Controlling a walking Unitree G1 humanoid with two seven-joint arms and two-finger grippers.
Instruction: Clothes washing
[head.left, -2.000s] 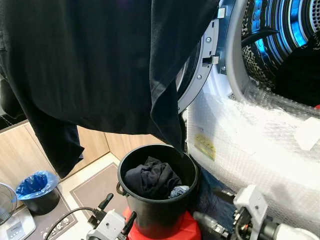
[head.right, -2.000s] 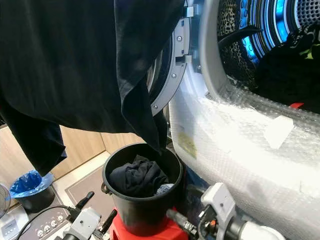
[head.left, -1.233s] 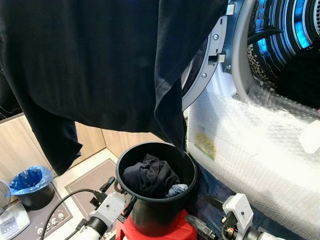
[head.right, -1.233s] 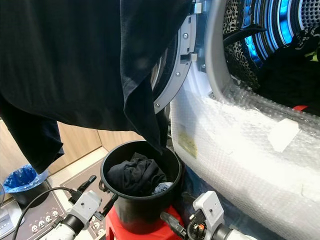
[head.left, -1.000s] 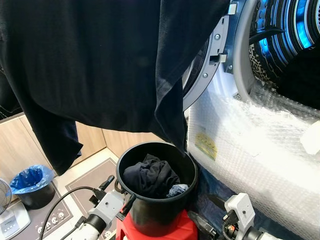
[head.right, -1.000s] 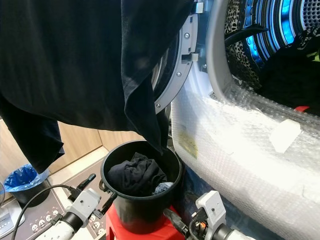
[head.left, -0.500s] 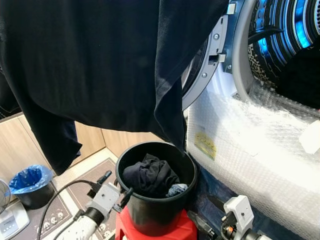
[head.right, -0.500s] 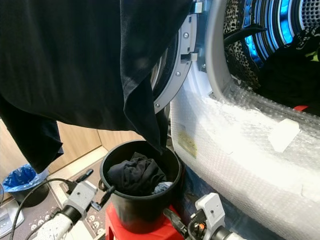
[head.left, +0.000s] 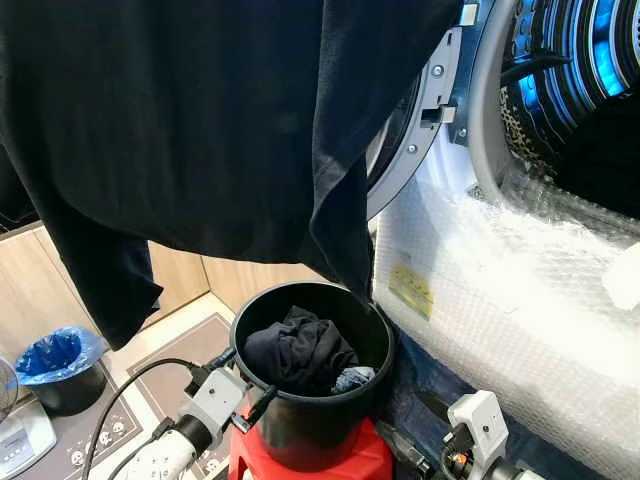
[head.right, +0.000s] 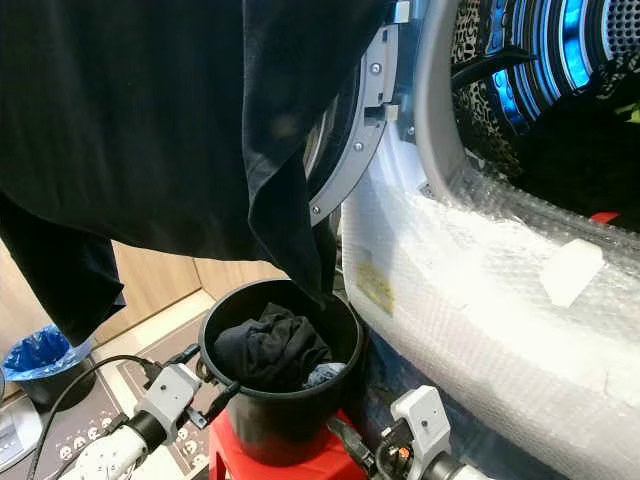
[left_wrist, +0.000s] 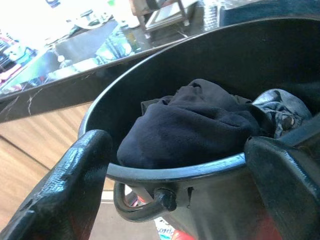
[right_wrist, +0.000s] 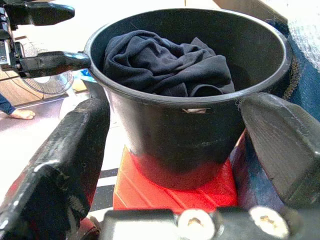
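You've got even indoor light, head views sharp. Blue glow inside the drum (head.left: 590, 60); glare off the bubble wrap (head.left: 520, 260). Black garment (head.left: 200, 120) reads near featureless. Left wrist background blown out; near fingers (left_wrist: 65, 185) soft.

1. Left gripper (head.left: 243, 383): black fingers on a silver arm.
2. Bucket (head.left: 300, 425), just beside the left gripper's fingertips: black.
3. Crumpled garments (head.left: 298, 352) inside the bucket: dark navy, with a blue-grey denim piece at one edge.
4. Stool (right_wrist: 170, 192) under the bucket: red.
5. Hanging shirt (head.left: 190, 120), above the gripper: plain black.
6. Washing machine drum (head.left: 585, 60): blue-lit metal; leopard-print fabric (head.left: 522, 130) inside.
7. Bin liner (head.left: 55, 353), well apart from the gripper: blue.
8. Bubble wrap (head.left: 500, 290) on the machine front: clear-white.
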